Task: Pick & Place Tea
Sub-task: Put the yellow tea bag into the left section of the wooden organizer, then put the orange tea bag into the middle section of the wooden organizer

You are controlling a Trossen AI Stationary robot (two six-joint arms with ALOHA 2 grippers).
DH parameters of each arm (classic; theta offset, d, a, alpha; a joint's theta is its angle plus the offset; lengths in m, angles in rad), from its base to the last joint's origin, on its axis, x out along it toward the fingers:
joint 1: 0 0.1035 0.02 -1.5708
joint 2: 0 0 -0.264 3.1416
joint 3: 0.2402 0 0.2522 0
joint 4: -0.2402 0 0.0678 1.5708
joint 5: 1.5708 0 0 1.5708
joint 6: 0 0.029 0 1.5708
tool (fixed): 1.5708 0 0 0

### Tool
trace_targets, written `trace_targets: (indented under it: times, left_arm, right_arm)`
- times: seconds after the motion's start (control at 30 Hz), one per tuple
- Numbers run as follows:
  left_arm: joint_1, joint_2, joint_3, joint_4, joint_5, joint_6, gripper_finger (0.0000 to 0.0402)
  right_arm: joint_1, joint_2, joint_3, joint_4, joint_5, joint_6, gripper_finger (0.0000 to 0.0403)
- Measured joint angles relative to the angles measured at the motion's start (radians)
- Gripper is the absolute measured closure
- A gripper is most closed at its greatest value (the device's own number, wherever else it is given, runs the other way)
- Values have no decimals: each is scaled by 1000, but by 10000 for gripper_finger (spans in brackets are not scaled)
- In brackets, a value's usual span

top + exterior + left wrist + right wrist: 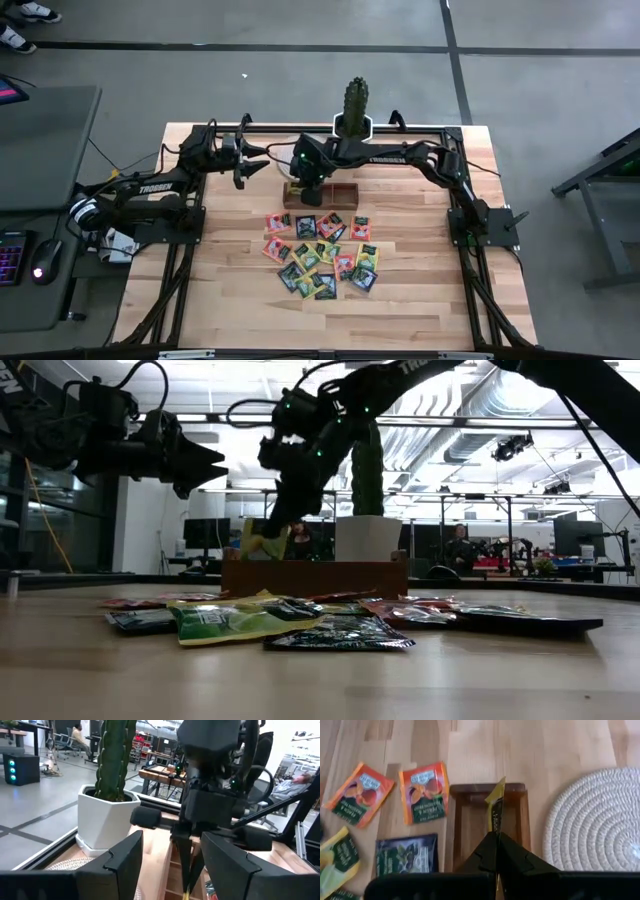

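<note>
Right gripper (496, 851) pinches yellow packet (496, 810) edge-on above wooden tray (520, 802) — left compartment bare.

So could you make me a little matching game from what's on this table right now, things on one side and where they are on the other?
Things:
1. cactus
2. yellow packet
3. left gripper
4. loose packets

Places or states:
A. pinched in the right gripper over the tray
B. spread on the tabletop
C. in a white pot at the far edge
D. open, holding nothing

Pairs: 1-C, 2-A, 3-D, 4-B
</note>
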Motion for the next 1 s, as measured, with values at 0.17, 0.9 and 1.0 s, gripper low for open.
trace_targets:
  times: [0.17,0.9,1.0]
  left_arm:
    - [0,0,0,0,-2,0,202]
    - [-9,0,0,-311,275,86,262]
    - [-43,0,0,-383,282,138,315]
  right_arm:
    - [0,0,-25,17,-29,-1,396]
    - [-26,-84,-24,8,-68,122,243]
    - [-17,-115,-24,5,-71,155,246]
